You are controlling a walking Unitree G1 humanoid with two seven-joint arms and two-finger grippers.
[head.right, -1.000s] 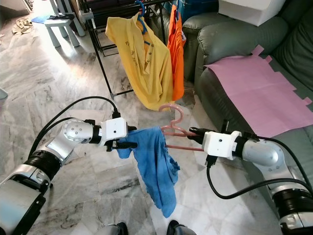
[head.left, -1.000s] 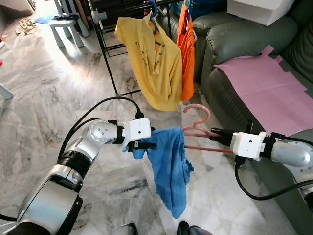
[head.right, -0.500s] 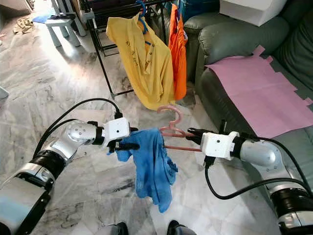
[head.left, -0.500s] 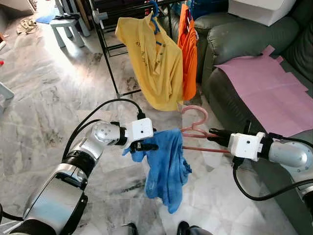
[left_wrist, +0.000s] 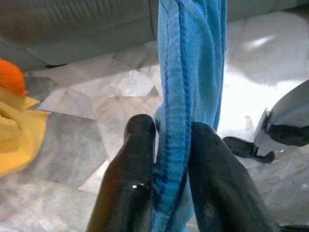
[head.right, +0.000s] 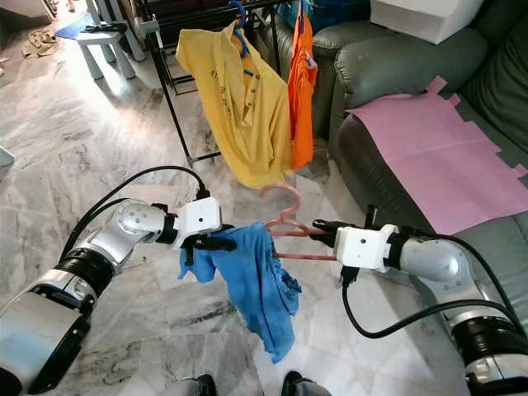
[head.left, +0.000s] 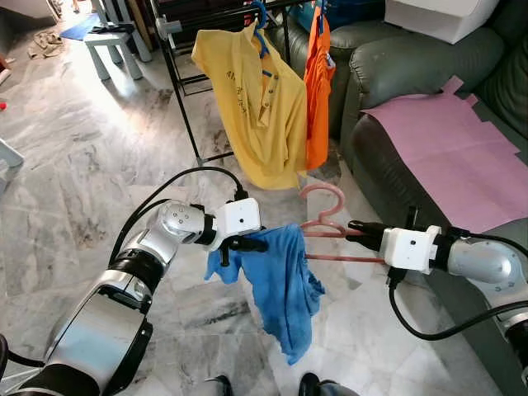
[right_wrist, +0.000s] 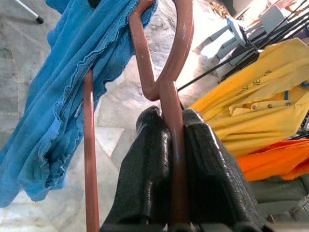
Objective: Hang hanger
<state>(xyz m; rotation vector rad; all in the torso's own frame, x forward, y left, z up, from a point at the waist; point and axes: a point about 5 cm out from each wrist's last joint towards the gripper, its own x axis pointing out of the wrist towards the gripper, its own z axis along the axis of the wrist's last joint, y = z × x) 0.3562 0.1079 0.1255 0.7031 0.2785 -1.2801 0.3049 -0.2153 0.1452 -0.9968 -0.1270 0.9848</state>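
A pink hanger (head.left: 323, 200) hangs in mid-air above the marble floor, its hook pointing up. A blue cloth (head.left: 281, 285) is draped over its left end and hangs down. My left gripper (head.left: 250, 242) is shut on the upper edge of the blue cloth (left_wrist: 192, 72), pinched between both fingers (left_wrist: 133, 159). My right gripper (head.left: 356, 225) is shut on the hanger's right shoulder, to the right of the hook. The black clothes rack (head.left: 178, 92) stands ahead, with a yellow shirt (head.left: 252, 107) and an orange shirt (head.left: 317, 91) on it.
A dark green sofa (head.left: 388, 74) runs along the right, with a pink sheet (head.left: 445, 148) on its seat and a white box (head.left: 437, 16) on its back. A small white table (head.left: 111, 45) stands at the far left.
Both grippers keep their hold. The hanger has shifted slightly to the left with the right gripper, and the cloth's loose lower end has swung.
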